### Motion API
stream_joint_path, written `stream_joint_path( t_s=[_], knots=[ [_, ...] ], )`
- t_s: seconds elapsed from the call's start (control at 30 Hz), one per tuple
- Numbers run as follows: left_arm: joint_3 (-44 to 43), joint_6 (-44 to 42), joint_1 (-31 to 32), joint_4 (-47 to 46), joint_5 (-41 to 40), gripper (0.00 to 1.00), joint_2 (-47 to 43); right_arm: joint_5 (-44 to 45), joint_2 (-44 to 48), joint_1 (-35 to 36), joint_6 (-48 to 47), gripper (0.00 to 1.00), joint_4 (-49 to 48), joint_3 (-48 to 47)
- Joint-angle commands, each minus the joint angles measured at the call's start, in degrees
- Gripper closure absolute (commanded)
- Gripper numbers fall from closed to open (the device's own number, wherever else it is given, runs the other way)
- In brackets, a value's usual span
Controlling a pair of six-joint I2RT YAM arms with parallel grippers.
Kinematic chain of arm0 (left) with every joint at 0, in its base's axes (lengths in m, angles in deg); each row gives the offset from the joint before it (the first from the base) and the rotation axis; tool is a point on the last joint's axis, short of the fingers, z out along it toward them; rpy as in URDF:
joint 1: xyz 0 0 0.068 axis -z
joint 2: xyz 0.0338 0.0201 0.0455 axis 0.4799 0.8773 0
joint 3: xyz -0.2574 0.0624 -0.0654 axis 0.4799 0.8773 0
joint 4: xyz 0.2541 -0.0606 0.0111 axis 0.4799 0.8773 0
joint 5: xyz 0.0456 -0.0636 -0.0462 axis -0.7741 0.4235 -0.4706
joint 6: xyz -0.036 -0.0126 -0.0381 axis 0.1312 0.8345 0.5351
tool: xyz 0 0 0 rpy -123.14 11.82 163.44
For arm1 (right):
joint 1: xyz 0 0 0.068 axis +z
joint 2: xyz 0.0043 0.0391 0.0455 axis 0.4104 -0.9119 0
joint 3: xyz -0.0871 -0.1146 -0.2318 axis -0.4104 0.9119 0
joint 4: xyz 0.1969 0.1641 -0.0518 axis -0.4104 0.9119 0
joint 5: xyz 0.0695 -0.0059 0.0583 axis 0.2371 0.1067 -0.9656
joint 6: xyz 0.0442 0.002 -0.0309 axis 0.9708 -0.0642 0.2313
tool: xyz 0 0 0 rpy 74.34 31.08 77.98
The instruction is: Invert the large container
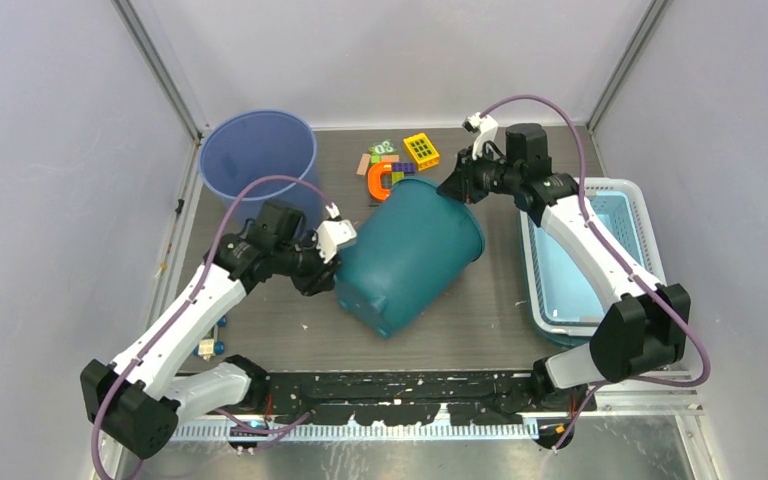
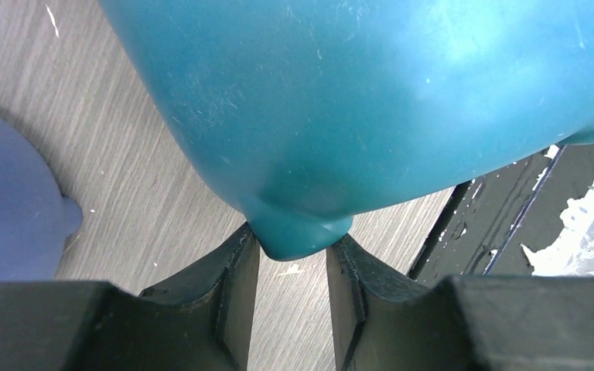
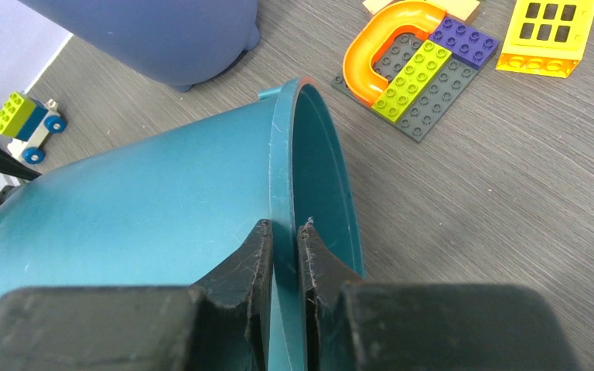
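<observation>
Container (image 1: 410, 250) lies tilted, mouth far-right, left fingers (image 2: 232, 301) clamping its base, right fingers (image 3: 247, 270) its rim.

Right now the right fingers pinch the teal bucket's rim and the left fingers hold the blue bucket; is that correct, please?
No: the left wrist view shows the left fingers closed on a bottom-edge bump of the teal bucket, not the blue bucket. The right fingers do pinch its rim.

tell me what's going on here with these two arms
Both arms hold the teal bucket. The right gripper pinches its rim, and the left gripper clamps a nub at its base. The bucket lies tilted on its side, mouth toward the toys, not yet upside down.
</observation>
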Motion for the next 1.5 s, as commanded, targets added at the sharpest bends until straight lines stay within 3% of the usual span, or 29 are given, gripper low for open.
stream_joint_path(
  t_s=[0.0,0.63,1.47],
  knots=[
    [-8.0,2.49,0.74,-8.2,6.02,0.67,-0.53,-7.36,-4.3,1.22,3.35,0.99,10.66,-0.14],
    [-21.06,8.25,0.8,-6.96,2.77,0.62,2.78,-11.64,-9.53,0.01,2.91,0.99,11.48,1.65],
    [-22.69,10.57,1.15,-8.23,1.13,0.61,4.29,-12.43,-12.36,-1.55,3.11,0.99,7.35,5.56]
  ],
)
